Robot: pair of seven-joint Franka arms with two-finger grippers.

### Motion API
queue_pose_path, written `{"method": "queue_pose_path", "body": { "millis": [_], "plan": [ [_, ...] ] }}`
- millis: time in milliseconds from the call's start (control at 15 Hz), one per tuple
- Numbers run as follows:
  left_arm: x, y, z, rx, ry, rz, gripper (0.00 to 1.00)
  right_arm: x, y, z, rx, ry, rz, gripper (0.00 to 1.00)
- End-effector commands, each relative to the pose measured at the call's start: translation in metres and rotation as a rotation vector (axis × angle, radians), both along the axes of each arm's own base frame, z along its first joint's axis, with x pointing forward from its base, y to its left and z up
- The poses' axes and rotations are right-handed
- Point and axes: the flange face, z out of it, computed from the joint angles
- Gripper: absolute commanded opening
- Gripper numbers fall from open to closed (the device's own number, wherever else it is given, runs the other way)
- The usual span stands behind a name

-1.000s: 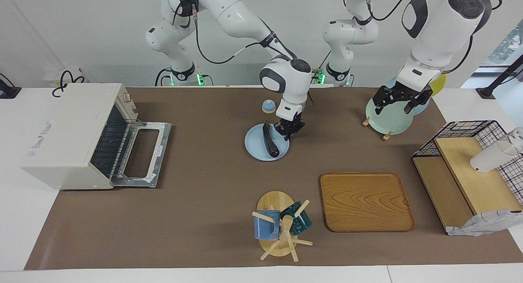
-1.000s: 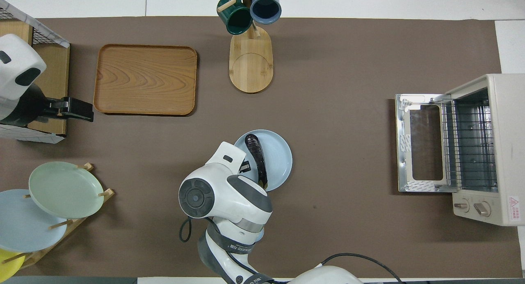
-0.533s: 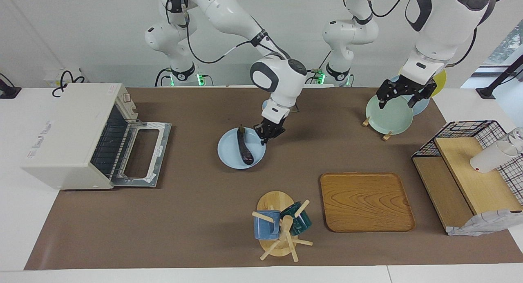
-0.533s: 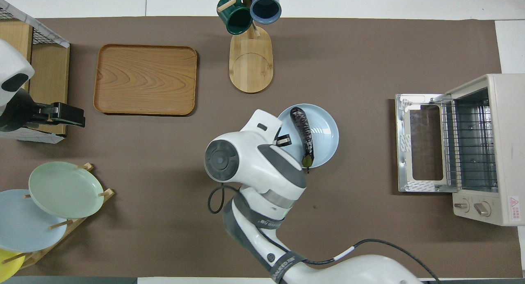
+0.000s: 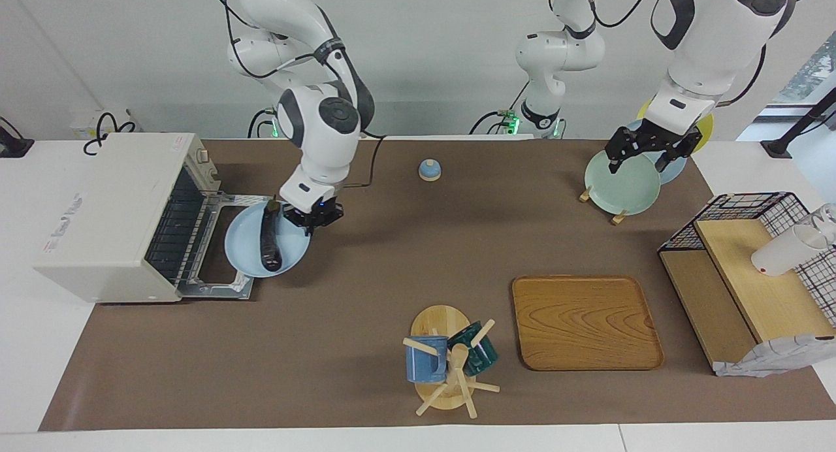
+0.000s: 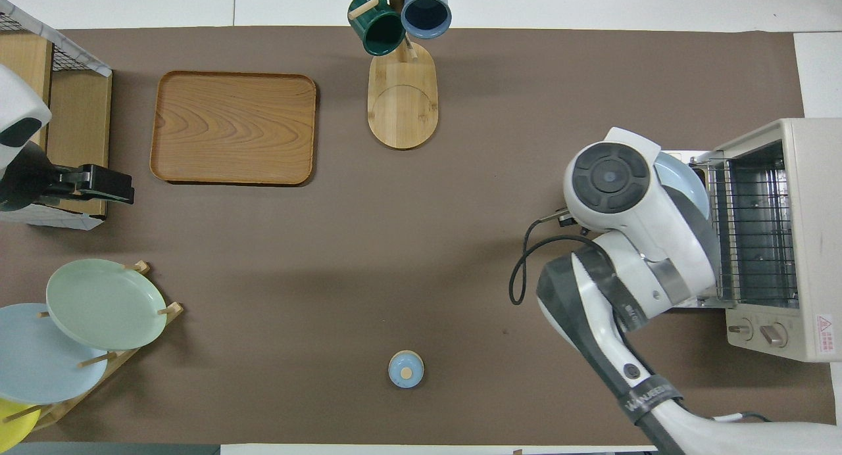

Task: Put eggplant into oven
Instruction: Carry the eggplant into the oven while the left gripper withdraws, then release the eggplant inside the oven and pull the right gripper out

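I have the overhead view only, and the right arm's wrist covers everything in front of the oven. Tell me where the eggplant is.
Observer: The eggplant lies lengthwise on the light blue plate, which is over the lowered oven door. It is not yet inside the oven.
Operator: Say what carries that plate.
Observer: The right gripper is shut on the plate's rim, at the edge toward the left arm's end of the table. It does not touch the eggplant.
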Motion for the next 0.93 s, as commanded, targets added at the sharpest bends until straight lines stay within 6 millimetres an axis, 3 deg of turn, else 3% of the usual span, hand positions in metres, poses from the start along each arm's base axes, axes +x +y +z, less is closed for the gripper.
{"method": "queue_pose_path", "body": {
  "millis": [0,133,667,867],
  "plan": [
    [-0.004,-0.001,0.011,0.006,0.018,-0.016,1.0,-0.012,-0.048,0.001,-0.003,0.039,0.01,0.0],
    [0.0,-0.003,0.02,-0.01,0.059,-0.017,1.0,-0.008,-0.082,-0.002,0.006,0.063,-0.006,0.0],
    [0.0,-0.004,0.022,-0.038,0.063,-0.01,1.0,-0.012,-0.153,-0.013,0.02,0.123,-0.034,0.0],
    [-0.001,-0.001,0.022,-0.038,0.065,-0.007,1.0,-0.018,-0.153,-0.017,0.054,0.129,-0.056,0.0]
  ]
}}
